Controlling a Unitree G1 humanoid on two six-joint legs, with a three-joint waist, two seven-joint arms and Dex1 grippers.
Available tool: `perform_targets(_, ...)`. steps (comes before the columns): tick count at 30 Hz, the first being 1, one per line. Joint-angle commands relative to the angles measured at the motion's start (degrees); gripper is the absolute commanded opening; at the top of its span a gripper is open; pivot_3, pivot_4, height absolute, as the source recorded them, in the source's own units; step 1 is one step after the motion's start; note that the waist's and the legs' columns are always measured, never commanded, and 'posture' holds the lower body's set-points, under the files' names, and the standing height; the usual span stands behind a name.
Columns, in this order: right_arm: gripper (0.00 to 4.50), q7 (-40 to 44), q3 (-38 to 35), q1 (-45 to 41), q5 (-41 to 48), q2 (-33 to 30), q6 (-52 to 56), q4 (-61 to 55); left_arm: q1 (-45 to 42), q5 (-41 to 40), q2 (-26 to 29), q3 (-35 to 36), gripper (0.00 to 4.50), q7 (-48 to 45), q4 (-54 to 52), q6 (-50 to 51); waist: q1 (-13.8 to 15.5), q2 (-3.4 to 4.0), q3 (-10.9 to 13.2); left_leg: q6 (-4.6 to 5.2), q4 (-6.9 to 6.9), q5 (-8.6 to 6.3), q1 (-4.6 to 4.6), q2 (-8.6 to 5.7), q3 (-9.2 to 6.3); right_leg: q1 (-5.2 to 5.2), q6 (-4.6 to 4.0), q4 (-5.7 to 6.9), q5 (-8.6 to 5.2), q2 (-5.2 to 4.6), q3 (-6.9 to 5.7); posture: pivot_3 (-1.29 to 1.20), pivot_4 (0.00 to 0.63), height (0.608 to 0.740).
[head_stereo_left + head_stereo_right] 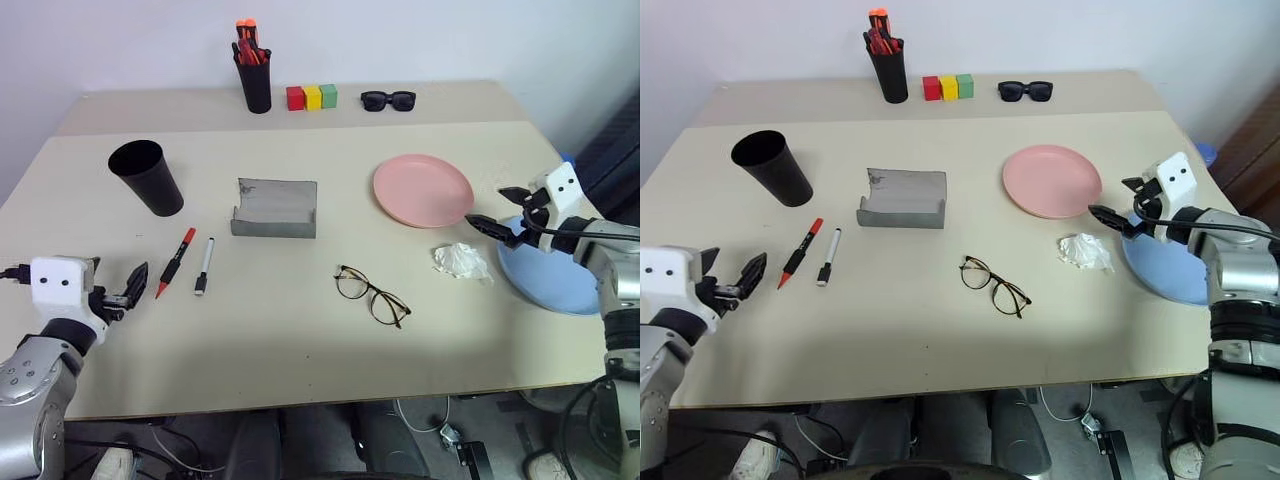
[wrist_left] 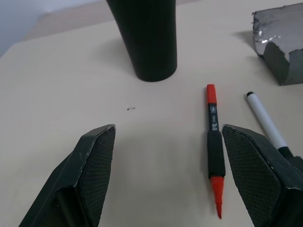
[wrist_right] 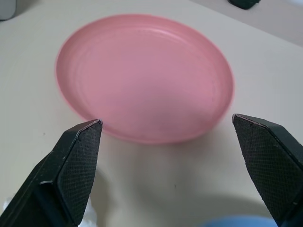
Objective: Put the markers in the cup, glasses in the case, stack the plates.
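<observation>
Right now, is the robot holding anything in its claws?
No, nothing. The left gripper is open beside the red marker, and the right gripper is open facing the pink plate.

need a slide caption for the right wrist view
Open right gripper facing the empty pink plate on the table.

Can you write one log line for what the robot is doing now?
left tool: open, near red marker | right tool: open, facing pink plate | nothing held
</observation>
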Motion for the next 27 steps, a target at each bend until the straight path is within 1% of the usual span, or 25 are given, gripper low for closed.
perform_targets(1,4.50,-0.13,0.05,-3.10,-0.72,0.42,-2.56,1.52,-0.21,0.67,0.03,0.38,3.66,1.12,-2.19,0.24,0.07,0.00,0.00,0.00,-0.02,0.00,0.00,0.00,0.00,-0.01,0.00,0.00,0.00,0.00,0.00,0.00,0.150,0.740)
perform_targets(8,4.50,-0.24,0.47,-2.89,-0.59,2.18,-3.08,-0.94,-0.22,0.22,-0.27,-0.23,3.66,2.00,-3.86,1.65,0.22,0.00,0.00,0.00,0.01,0.00,-0.02,0.00,-0.01,-0.01,0.01,0.02,0.01,0.01,0.00,0.00,0.150,0.740)
perform_targets(13,4.50,-1.17,2.15,-0.58,0.18,5.02,-0.33,-10.22,-3.17,-0.59,0.49,-2.97,3.66,2.31,-4.43,5.46,0.19,0.01,0.00,0.00,0.02,0.00,-0.01,0.00,-0.03,0.00,0.03,0.06,0.02,0.01,-0.01,0.00,0.150,0.740)
perform_targets(15,4.50,-2.33,3.03,0.21,0.23,6.71,1.57,-15.20,-4.79,-0.92,1.56,-5.72,3.66,1.60,-4.92,8.17,0.15,0.01,0.00,0.00,0.02,0.00,-0.01,0.00,-0.05,0.00,0.08,0.08,0.04,0.02,-0.01,0.00,0.150,0.740)
perform_targets(16,4.50,-2.94,3.59,0.56,0.12,7.53,2.36,-17.41,-5.69,-0.57,2.34,-7.45,4.19,1.41,-4.86,9.95,0.16,0.01,0.00,0.00,0.03,0.00,-0.01,0.00,-0.05,0.00,0.21,0.08,0.11,0.03,-0.01,0.00,0.150,0.740)
perform_targets(17,4.50,-3.34,4.42,1.27,0.34,8.47,3.54,-20.40,-6.90,0.13,3.25,-9.66,4.44,1.51,-4.92,11.88,0.17,0.01,0.00,0.00,0.03,0.00,-0.01,0.00,-0.06,0.00,0.23,0.09,0.12,0.03,-0.01,0.00,0.150,0.740)
perform_targets(20,4.50,-3.22,7.35,3.46,0.96,10.48,6.60,-28.33,-11.22,1.50,4.36,-14.22,4.44,3.53,-5.40,16.78,0.22,0.01,-0.01,0.00,0.02,0.01,-0.01,0.00,-0.08,0.00,0.24,0.10,0.13,0.04,-0.01,0.00,0.150,0.740)
perform_targets(22,4.50,-2.47,11.67,5.19,0.40,12.22,7.61,-34.19,-17.18,0.69,2.27,-15.41,4.44,7.49,-4.50,24.60,0.35,0.00,-0.01,0.00,0.03,0.01,-0.03,0.00,-0.11,0.00,0.25,0.10,0.14,0.05,-0.03,0.00,0.150,0.740)
perform_targets(24,4.50,-2.73,15.68,6.65,-0.18,13.95,9.08,-39.71,-21.82,-0.36,0.50,-15.17,4.44,9.81,-3.26,32.63,0.28,-0.01,-0.02,0.00,0.08,0.01,-0.07,0.00,-0.18,0.00,0.42,0.12,0.23,0.08,-0.07,0.00,0.150,0.740)
perform_targets(27,4.50,-3.65,19.28,7.32,0.37,16.02,11.78,-46.03,-28.29,-3.60,-2.51,-13.55,4.44,10.01,-1.80,43.16,0.20,-0.01,-0.02,-0.01,0.07,0.01,-0.07,0.00,-0.19,0.00,0.48,0.13,0.26,0.08,-0.06,0.00,0.150,0.740)
